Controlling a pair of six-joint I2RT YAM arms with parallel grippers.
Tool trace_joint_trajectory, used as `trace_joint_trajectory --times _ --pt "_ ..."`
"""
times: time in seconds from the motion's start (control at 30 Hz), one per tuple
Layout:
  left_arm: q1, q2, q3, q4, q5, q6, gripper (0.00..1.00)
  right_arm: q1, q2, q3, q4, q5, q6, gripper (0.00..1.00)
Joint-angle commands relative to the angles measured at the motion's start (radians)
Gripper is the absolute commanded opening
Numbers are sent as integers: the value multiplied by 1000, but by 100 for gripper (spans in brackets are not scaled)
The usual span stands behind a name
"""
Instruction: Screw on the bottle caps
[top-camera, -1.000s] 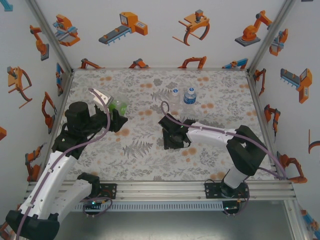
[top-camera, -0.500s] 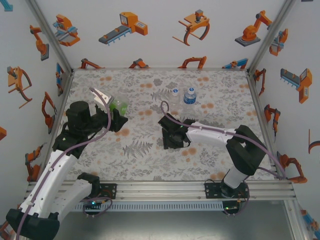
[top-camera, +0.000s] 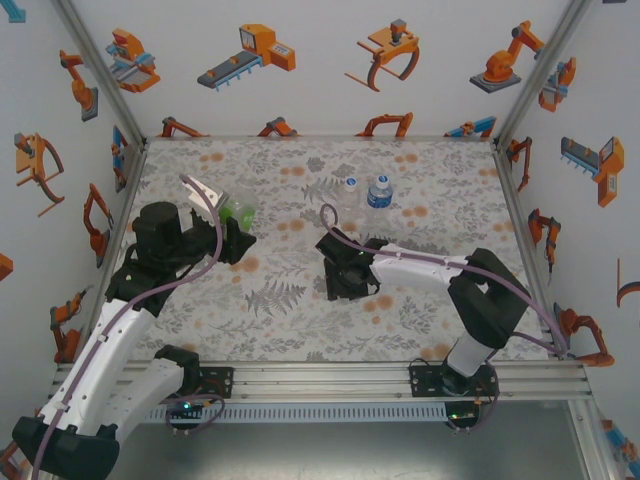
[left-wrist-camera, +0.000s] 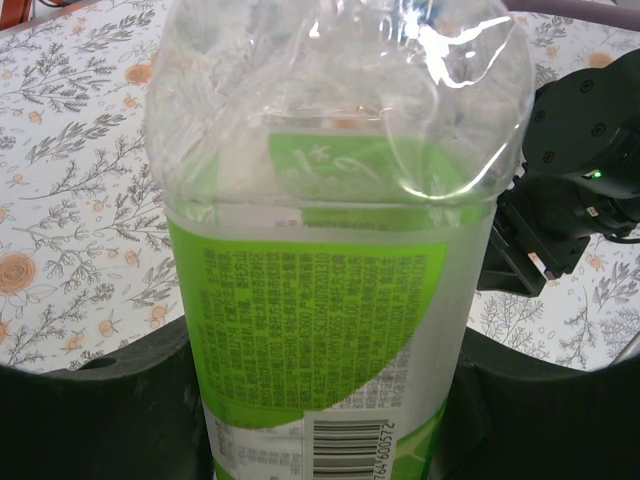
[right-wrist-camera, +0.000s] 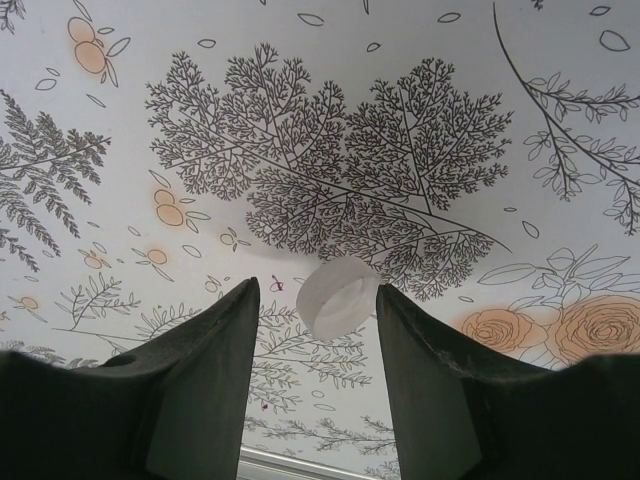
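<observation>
1. Cap (right-wrist-camera: 338, 297): small, round and white, lying flat on the table (right-wrist-camera: 330, 120) at the edge of a printed fern. It sits between the right gripper's (right-wrist-camera: 318, 290) fingers (right-wrist-camera: 215, 370), close against the right-hand one, with a strip of table showing on the other side. The jaws stand parted and clamp nothing.
2. From overhead, the right gripper is low over mid-table.
3. Green bottle (left-wrist-camera: 320, 300): on the left side of the table, clamped between the left gripper's (left-wrist-camera: 325, 360) dark fingers, which press on both sides. Its clear upper part is dented.
4. Label: lime green, with dense print too fine to read. The barcode is at the lower edge and its digits are partly cut off; "600572" is legible.
5. Behind the green bottle, to the right, is the other arm's black gripper body with a small green light.
6. Colourless bottle (top-camera: 351, 186) and blue-label bottle (top-camera: 378, 192): upright, side by side toward the back of the table, beyond the right gripper and apart from it.
7. Walls (top-camera: 300, 90): white with orange robot prints.
</observation>
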Motion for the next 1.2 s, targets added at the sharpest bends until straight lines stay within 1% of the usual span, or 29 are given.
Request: trace_joint_trajectory --times 0.0,0.2,0.27,0.37,0.47,0.6,0.7,0.83,0.93,1.0,1.07,1.17 --pt "6 0 12 -2 7 17 8 6 16 22 -24 3 13 49" --pt "6 3 14 -4 7 17 8 6 27 4 -6 -6 20 43" --pt "6 4 14 -6 7 18 8 6 33 -1 1 -7 23 39" --pt "6 5 15 -7 7 18 8 6 34 -2 12 -12 25 29" --pt "7 6 15 -7 4 18 8 6 30 -3 25 -14 28 23" --pt "6 9 15 -8 4 19 8 -13 5 -20 92 -46 40 20" --pt "7 14 15 -8 4 19 8 -54 -40 -89 264 -142 72 19" --pt "6 16 14 -8 2 20 8 -129 -97 -267 603 -287 163 20" --pt "6 20 12 -8 -1 21 8 -194 -106 -392 773 -360 229 25" --pt "7 24 13 -5 1 20 8 -231 -119 -460 817 -376 255 31" --pt "8 28 14 -5 2 20 8 -256 -146 -513 810 -369 258 35" --pt "8 35 15 -6 4 20 8 -268 -207 -531 695 -304 231 40"
